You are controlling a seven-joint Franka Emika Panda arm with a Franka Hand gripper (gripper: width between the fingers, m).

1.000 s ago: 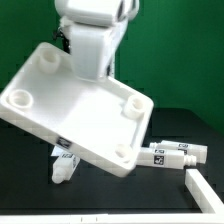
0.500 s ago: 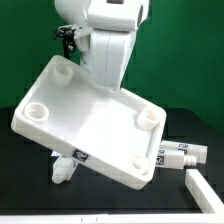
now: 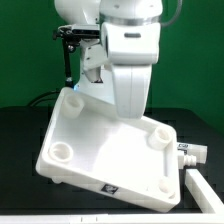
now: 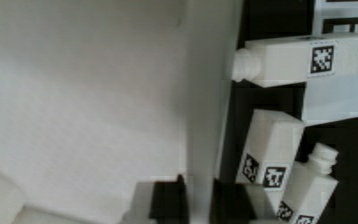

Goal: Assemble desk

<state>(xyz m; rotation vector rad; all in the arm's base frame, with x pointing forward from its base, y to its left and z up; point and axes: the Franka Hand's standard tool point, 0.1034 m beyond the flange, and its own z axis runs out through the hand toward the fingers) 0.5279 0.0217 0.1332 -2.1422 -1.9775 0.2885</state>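
Jaws were pressed almost together, pinching the rim of the tabletop (image 3: pixel 100 150). The panel hung tilted from the jaws, its high edge at the grip under the arm and its low edge down near the black counter (image 3: pixel 20 135). The rimmed face and the corner sockets (image 3: pixel 62 152) faced up. In the wrist view, three tagged legs (image 4: pixel 309 60) lay on the counter just outside the pinched rim, beside the jaws and clear of the panel. Whether the low edge touched the counter could not be determined.
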